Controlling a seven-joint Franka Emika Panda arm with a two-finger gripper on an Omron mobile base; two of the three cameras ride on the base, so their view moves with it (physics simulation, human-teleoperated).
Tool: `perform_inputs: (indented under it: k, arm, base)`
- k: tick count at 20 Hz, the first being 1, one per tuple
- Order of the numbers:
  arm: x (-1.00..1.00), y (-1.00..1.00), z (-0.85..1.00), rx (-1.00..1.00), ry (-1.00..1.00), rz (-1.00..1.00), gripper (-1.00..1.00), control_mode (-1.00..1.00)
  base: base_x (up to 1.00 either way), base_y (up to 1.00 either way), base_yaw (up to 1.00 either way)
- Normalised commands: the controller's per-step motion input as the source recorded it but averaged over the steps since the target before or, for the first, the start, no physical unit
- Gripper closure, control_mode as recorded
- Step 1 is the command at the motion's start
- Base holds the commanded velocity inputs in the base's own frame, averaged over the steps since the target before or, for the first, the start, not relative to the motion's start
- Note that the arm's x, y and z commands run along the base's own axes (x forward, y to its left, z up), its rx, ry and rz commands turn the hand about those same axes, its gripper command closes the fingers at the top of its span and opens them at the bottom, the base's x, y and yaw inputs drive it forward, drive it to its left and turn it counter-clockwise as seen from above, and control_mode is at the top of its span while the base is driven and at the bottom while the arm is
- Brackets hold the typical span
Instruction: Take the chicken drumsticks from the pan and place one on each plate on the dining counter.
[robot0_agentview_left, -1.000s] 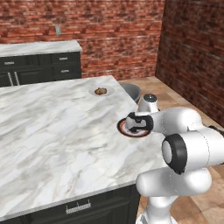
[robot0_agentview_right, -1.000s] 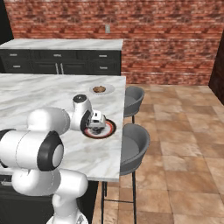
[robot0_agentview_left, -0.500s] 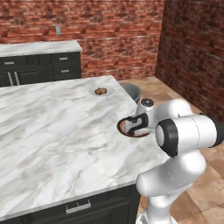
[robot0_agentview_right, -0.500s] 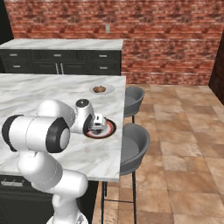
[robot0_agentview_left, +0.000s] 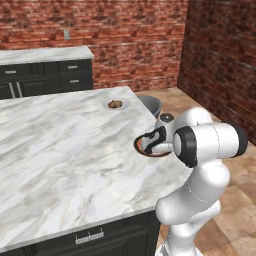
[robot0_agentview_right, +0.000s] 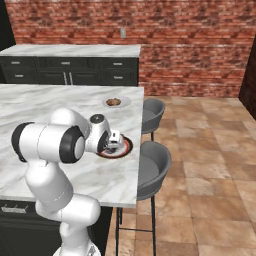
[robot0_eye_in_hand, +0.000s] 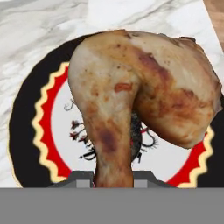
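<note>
gripper clamped on drumstick

Marble dining counter, two plates atop

A rendered home kitchen: a broad white, grey-veined marble island over dark cabinet fronts, grey padded bar stools at its edge, a red brick wall, dark drawer cabinets under a marble worktop, and terracotta floor tiles.

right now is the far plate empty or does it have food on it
Has food: a small brown food item lies on the far plate, seen from both base cameras.
</note>
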Motion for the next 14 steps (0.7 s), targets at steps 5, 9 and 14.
perform_inputs:
  k: [5, 9, 14]
  arm:
    - [0.11, -0.03, -0.15, 0.0, 0.01, 0.0, -1.0, -1.0]
    - [0.04, -0.04, -0.06, 0.0, 0.0, 0.0, -1.0, -1.0]
    - [0.03, -0.06, 0.0, 0.05, 0.0, 0.0, -1.0, -1.0]
  base:
    - [0.0, 0.0, 0.0]
    - [0.0, 0.0, 0.0]
    - [0.0, 0.0, 0.0]
